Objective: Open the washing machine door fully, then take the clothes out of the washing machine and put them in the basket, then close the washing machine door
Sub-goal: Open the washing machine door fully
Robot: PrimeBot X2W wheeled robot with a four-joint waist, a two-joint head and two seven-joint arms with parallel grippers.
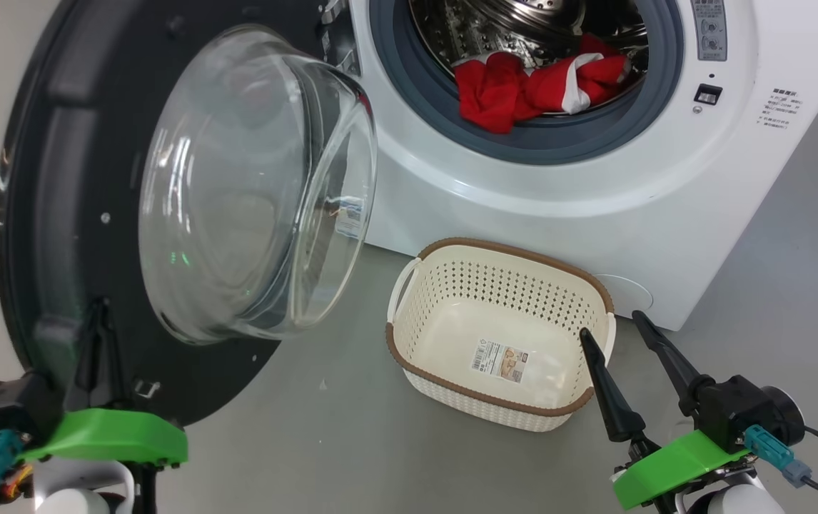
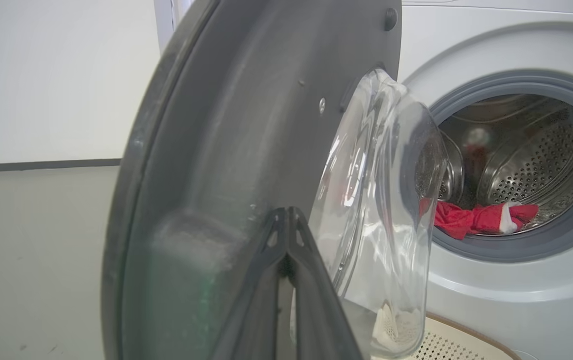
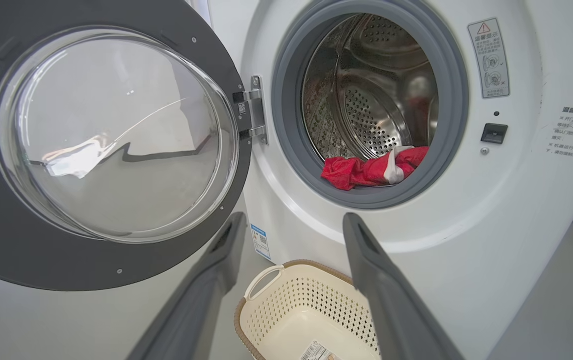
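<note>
At the lower left of the head view, the left gripper had its two fingers pressed together, empty, tips at the dark inner face of the washing machine door; actual contact could not be judged. The door stood swung open across the left of the frame. At the lower right, the right gripper had its fingers spread wide apart and held nothing, hovering over the right rim of the basket. The clothes lay at the mouth of the washing machine, at the upper centre.
</note>
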